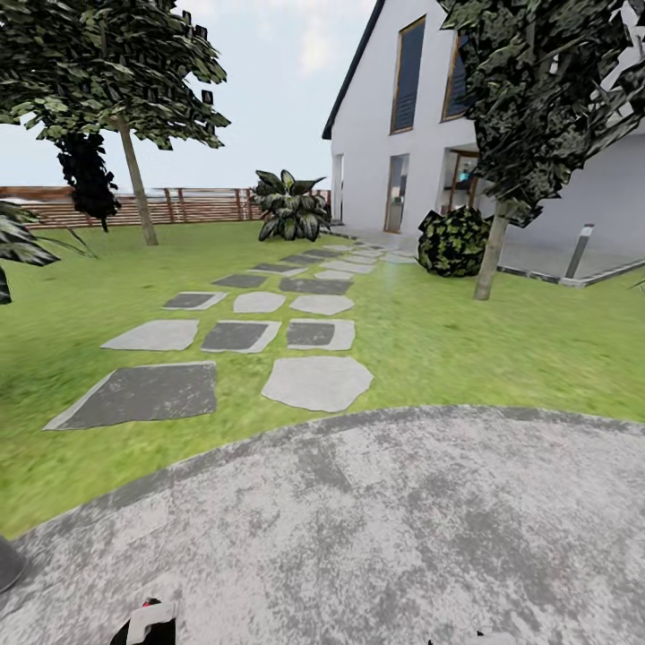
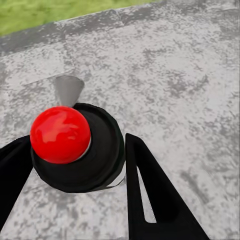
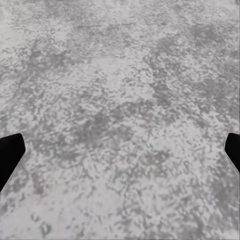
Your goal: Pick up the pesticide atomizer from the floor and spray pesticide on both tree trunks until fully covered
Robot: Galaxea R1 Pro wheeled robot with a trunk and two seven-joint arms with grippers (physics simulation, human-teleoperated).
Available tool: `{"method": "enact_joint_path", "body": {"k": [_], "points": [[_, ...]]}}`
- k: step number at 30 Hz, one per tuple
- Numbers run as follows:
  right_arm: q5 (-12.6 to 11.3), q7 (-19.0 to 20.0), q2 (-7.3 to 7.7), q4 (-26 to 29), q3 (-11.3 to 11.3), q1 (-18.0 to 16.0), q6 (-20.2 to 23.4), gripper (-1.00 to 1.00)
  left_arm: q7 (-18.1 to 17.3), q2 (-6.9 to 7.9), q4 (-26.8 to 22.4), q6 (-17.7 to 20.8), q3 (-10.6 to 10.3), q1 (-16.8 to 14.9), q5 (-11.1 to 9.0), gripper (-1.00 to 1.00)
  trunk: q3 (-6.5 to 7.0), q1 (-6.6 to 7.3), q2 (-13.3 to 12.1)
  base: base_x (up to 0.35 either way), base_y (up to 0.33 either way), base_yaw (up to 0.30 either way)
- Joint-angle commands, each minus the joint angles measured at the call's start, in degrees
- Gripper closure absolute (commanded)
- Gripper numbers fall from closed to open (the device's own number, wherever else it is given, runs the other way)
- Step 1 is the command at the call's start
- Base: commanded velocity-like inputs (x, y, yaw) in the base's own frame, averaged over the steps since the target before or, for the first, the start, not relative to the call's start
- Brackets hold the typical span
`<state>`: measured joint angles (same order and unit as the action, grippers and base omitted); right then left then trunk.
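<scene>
Grey paved circle point(image 1: 376, 528) underfoot. Left pincer point(image 2: 75, 165) clamped on one red-topped black atomizer point(image 2: 75, 145); right pincer point(image 3: 120, 150) fingers apart. Beyond circle: lawn point(image 1: 466, 340), ten-odd stepping slabs point(image 1: 318, 382), two trees point(image 1: 491, 260) point(image 1: 139, 193), fence point(image 1: 188, 204).

No lettering, numbers, labels, brand marks or signs can be read anywhere in these views: none on the white house point(image 1: 385, 116) at the far right, the wooden fence point(image 1: 179, 204) at the far left, or the grey paving point(image 1: 376, 528) in the near ground.
</scene>
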<state>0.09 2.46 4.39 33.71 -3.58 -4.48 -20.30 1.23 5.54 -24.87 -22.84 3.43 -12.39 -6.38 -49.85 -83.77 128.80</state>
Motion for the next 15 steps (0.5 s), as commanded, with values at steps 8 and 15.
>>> {"method": "enact_joint_path", "body": {"k": [8, 15], "points": [[0.0, 0.0, 0.00, 0.0, 0.0, 0.0, 0.0, -1.00, 0.0, 0.00, 0.0, 0.0, 0.0, 0.0, 0.0, 1.00, 0.41, 0.00, 0.0, 0.333, -0.081, 0.157], [0.0, 0.0, 0.00, 0.0, 0.1, 0.0, 0.0, -1.00, 0.0, 0.00, 0.0, 0.1, 0.0, 0.0, 0.0, 1.00, 0.43, 0.00, 0.0, 0.339, -0.004, 0.009]]}}
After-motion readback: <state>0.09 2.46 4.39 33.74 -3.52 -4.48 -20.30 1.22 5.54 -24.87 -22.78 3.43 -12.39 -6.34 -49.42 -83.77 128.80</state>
